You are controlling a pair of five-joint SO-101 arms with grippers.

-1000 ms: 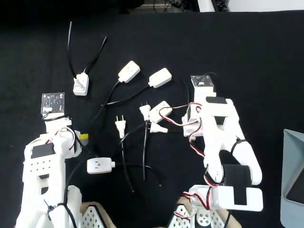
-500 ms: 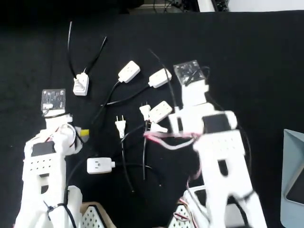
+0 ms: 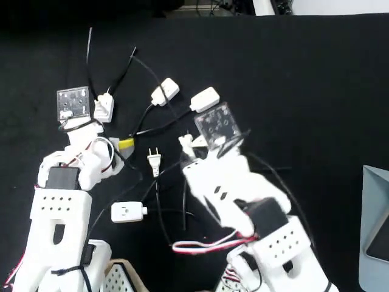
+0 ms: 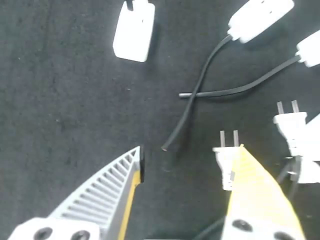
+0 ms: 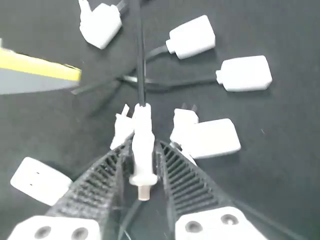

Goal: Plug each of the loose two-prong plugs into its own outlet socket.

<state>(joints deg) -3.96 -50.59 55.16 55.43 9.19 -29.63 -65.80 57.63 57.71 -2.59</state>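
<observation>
The left gripper (image 4: 190, 155) is held spread wide over the black table (image 4: 60, 100), with nothing between its fingers. A far socket (image 3: 103, 109) is seen just beside this arm's wrist, and a near socket (image 3: 128, 211) lies alone by its base. A loose plug (image 4: 226, 159) lies just beside the yellow finger (image 4: 255, 185) (prongs pointing away from the wrist), with a second plug (image 4: 291, 122) near it. Beyond these, two paired sockets (image 3: 165, 91) lie side by side on their cords. The right gripper (image 5: 143, 145) is clamped on a held plug (image 5: 142, 167), whose black cord (image 5: 139, 60) is led straight out between the fingers.
</observation>
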